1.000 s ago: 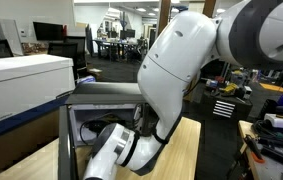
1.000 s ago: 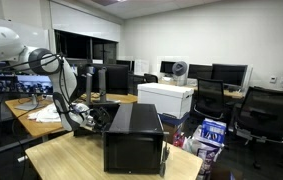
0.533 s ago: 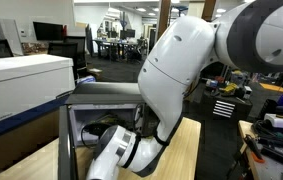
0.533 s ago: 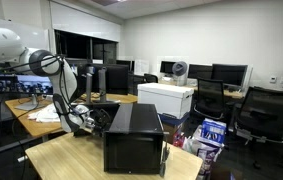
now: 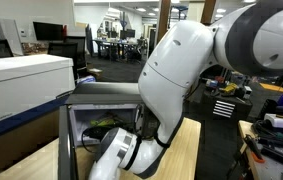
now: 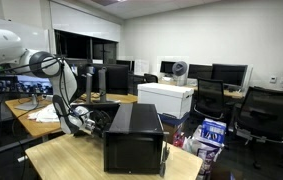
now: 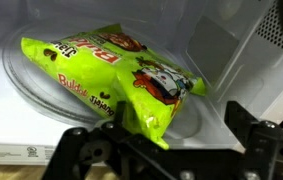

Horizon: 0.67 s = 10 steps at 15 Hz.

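Inside microwave (image 7: 266, 45), snack bag (image 7: 116, 75) just ahead of end effector (image 7: 161, 140).

The snack bag (image 7: 111, 75) is bright green with red letters. It lies flat on the glass plate (image 7: 16, 88) in the microwave (image 7: 236, 40).

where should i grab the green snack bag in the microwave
Probably take the snack bag by its crimped corner nearest the open front of the microwave. Come in level from the front, jaws either side of that corner: the bag lies flat on the glass plate, and this corner points toward the opening.
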Motion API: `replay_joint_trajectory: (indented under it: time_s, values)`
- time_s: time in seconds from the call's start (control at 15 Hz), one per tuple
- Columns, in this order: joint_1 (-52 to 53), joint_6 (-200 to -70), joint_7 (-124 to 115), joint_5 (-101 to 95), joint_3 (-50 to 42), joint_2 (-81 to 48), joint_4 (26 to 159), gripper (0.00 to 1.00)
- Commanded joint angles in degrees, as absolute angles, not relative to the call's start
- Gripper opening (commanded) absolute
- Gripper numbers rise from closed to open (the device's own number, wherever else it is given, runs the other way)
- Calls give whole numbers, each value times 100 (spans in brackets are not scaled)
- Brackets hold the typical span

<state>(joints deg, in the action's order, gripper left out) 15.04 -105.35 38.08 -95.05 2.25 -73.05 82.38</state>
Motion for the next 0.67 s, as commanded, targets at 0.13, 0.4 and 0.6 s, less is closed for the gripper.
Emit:
replay_joint_trajectory:
  time_s: [0.13,0.4,0.6]
  values:
    - [1429,-10685,4165,-9507,238,-7461,7963,100]
    - [1456,-10688,4218,-9505,210,-7559,7780,78]
    - [1470,-10668,4194,-9491,198,-7608,7684,59]
